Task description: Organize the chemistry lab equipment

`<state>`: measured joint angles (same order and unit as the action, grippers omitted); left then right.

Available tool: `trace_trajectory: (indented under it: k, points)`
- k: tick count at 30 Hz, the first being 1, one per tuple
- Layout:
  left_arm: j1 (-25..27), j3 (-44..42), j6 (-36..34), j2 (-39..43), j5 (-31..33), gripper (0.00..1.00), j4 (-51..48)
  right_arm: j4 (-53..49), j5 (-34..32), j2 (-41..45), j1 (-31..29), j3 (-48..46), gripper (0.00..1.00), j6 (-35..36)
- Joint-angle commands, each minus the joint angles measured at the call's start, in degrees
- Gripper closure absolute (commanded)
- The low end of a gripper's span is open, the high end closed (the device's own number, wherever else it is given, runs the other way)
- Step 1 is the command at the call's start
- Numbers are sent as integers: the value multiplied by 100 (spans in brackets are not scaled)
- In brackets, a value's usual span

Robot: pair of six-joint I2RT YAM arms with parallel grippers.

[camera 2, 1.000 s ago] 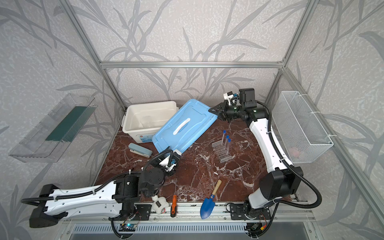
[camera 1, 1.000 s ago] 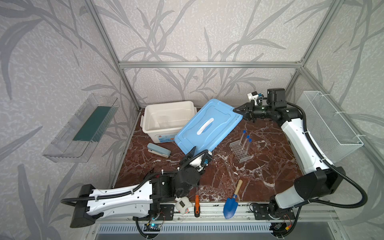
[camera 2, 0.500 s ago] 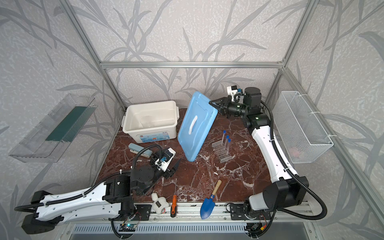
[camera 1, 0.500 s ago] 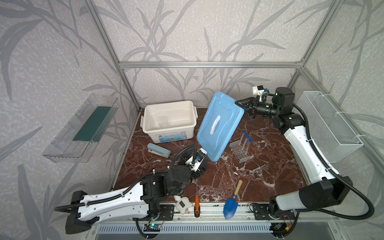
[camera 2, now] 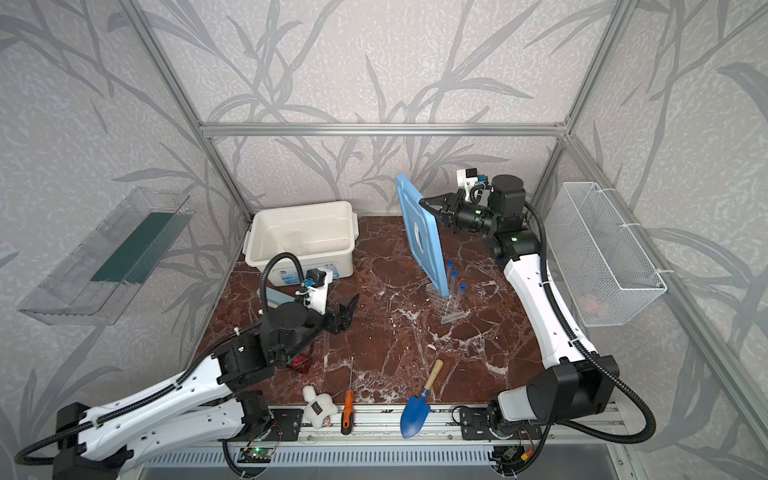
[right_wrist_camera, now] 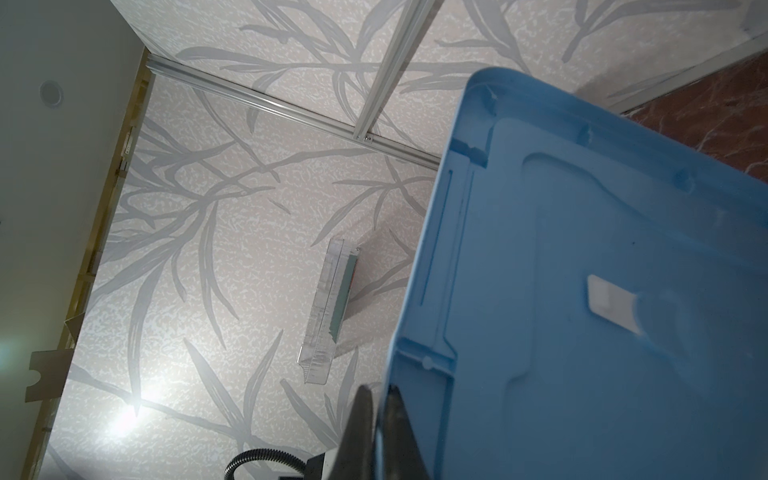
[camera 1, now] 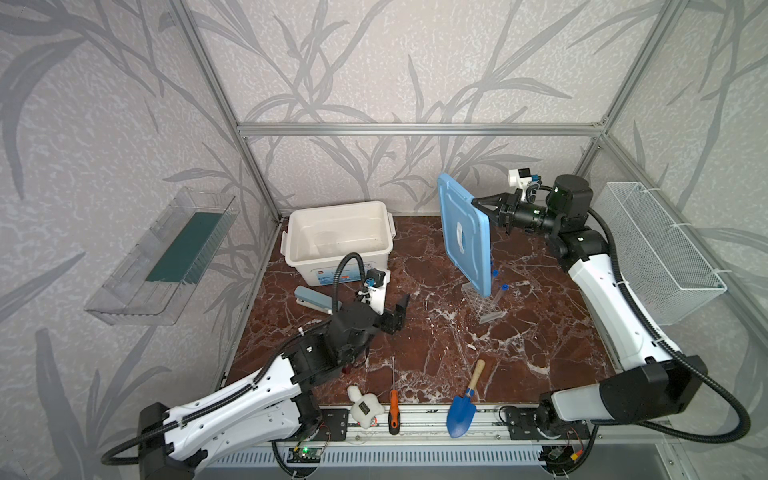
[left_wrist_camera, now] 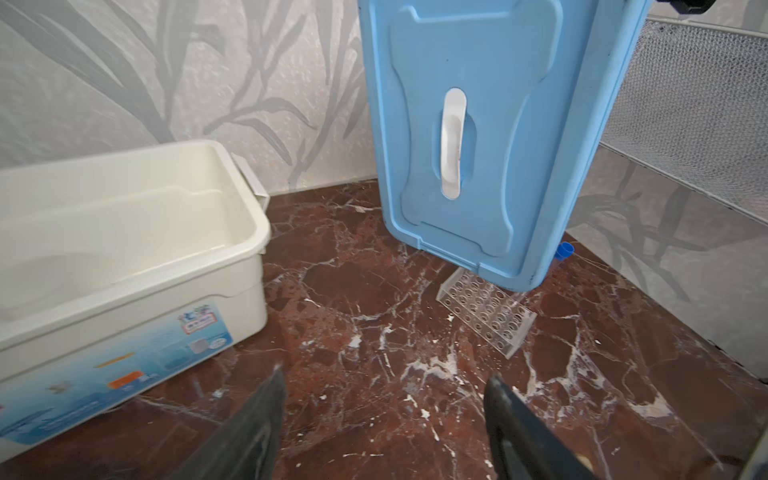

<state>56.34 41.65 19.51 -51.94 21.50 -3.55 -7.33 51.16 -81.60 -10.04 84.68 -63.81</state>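
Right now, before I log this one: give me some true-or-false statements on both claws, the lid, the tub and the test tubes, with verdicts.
1. The right claw is shut on the rim of the blue lid, holding it on edge. True.
2. The left claw grips the orange-handled screwdriver. False: it is open and empty; the screwdriver lies at the table's front edge.
3. The white tub is covered. False: its top is open.
4. Blue-capped test tubes stand in the clear rack. True.
5. The blue trowel lies in the tub. False: it lies at the front edge too.
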Motion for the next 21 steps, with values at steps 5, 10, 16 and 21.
trace_trajectory:
  k: [5,10,16,21]
  points:
    - [-413,-387,1574,-503,-954,24,1292,593,65,-118,-392,-43,99,99]
    - [-673,-1049,1924,-390,-1556,22,2321,803,15,33,-419,-2,99,-144]
    - [-835,-1781,2332,-613,-2215,18,3883,842,-106,306,-685,33,99,-239]
    - [-842,-2157,2470,-953,-2206,13,4980,839,-199,492,-834,80,99,-318]
